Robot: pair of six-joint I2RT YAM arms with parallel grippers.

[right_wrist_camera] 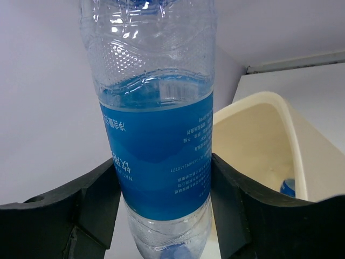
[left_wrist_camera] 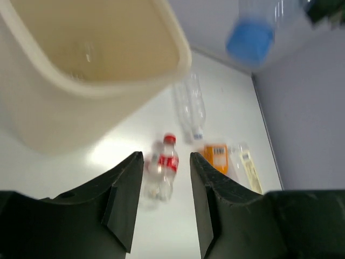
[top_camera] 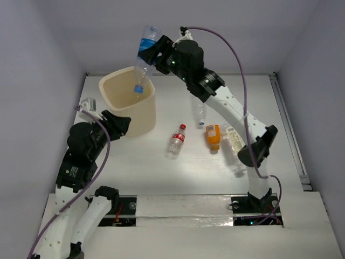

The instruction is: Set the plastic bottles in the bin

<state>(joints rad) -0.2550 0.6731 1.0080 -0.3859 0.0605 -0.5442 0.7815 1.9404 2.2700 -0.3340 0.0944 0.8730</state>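
Right gripper (top_camera: 153, 54) clamping blue-labelled bottle (top_camera: 141, 73) at label, cap pointing down over bin (top_camera: 144, 116) mouth (upper left of frame). Left gripper (left_wrist_camera: 166, 162) sitting lower left of bin, fingers parted, gripping nothing.

Six plastic bottles counted, and one bin.
One cream-beige plastic bin (top_camera: 144, 116) sits at upper left, one bottle already inside. One clear blue-labelled plastic bottle (top_camera: 144, 54) is at top centre. Four lie mid-frame on the white table (top_camera: 161, 178): one red-labelled red-capped bottle (top_camera: 177, 139), one orange bottle (top_camera: 213, 136), one plain clear bottle (top_camera: 200, 114) and one squarish pale-labelled bottle (top_camera: 233, 139).
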